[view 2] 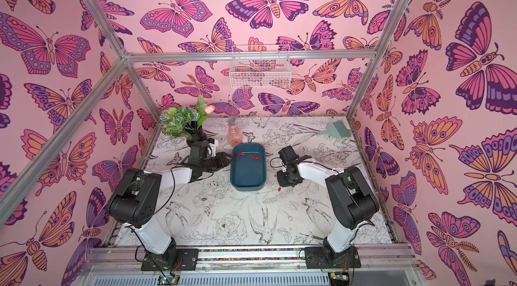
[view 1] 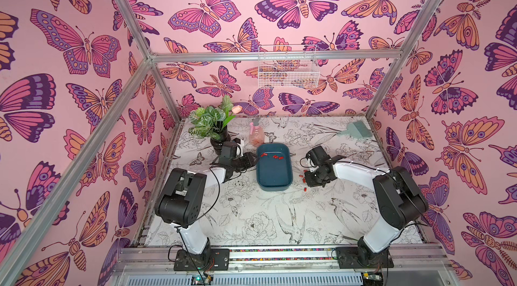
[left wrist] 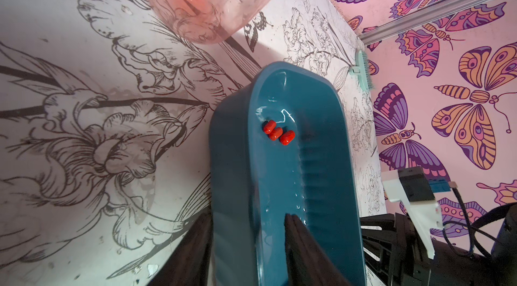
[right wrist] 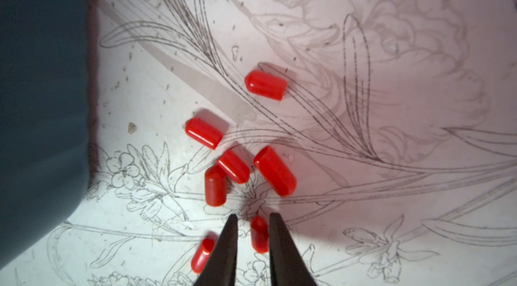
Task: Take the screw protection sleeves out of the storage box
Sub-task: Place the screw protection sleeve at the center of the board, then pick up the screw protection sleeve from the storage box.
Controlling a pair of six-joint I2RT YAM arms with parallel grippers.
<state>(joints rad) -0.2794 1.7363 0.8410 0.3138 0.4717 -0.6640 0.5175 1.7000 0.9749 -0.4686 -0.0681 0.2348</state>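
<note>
The dark teal storage box (view 1: 274, 185) (view 2: 247, 186) sits mid-table. A few red screw protection sleeves (view 1: 277, 157) (view 2: 254, 156) (left wrist: 278, 132) lie at its far end. My left gripper (view 1: 253, 163) (left wrist: 247, 216) straddles the box's left wall, one finger outside and one inside, part open. My right gripper (view 1: 306, 179) (right wrist: 254, 214) points down at the table just right of the box, jaws slightly apart. One sleeve (right wrist: 259, 234) lies loose between its fingers. Several more sleeves (right wrist: 233, 165) (view 1: 305, 189) are scattered on the table around it.
A pink spray bottle (view 1: 256, 133) stands just behind the box, and a potted plant (view 1: 214, 128) behind my left arm. A teal brush (view 1: 355, 129) lies at the back right. A white wire basket (view 1: 288, 67) hangs on the back rail.
</note>
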